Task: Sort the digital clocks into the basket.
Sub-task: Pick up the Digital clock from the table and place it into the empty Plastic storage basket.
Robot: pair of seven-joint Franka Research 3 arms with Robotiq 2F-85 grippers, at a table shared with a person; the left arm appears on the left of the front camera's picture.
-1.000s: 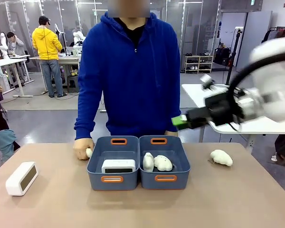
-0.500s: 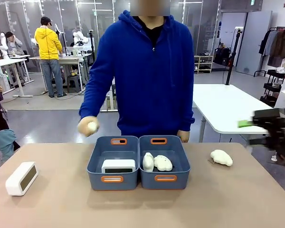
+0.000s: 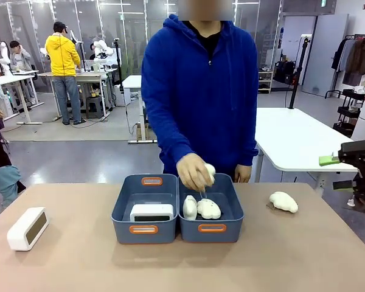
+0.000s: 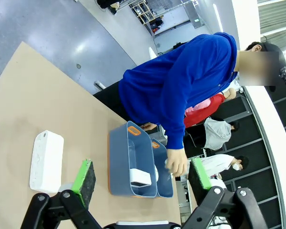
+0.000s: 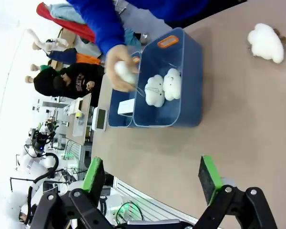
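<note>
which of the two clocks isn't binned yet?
The digital clock on the bare table at the robot's far left. The other digital clock already lies inside the left basket.

I see a bin (image 3: 229, 230) on the tan table (image 3: 79, 261), with two white lumps (image 3: 202, 208) lying inside it. A loose lump (image 3: 283, 201) lies well right of the bin. Behind the bin stands a person (image 3: 201, 91) in a blue hoodie, holding a third lump (image 3: 209, 171) above it.

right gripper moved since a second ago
Yes: the right gripper has pulled away to picture right, from just behind the right basket to far right of it.
</note>
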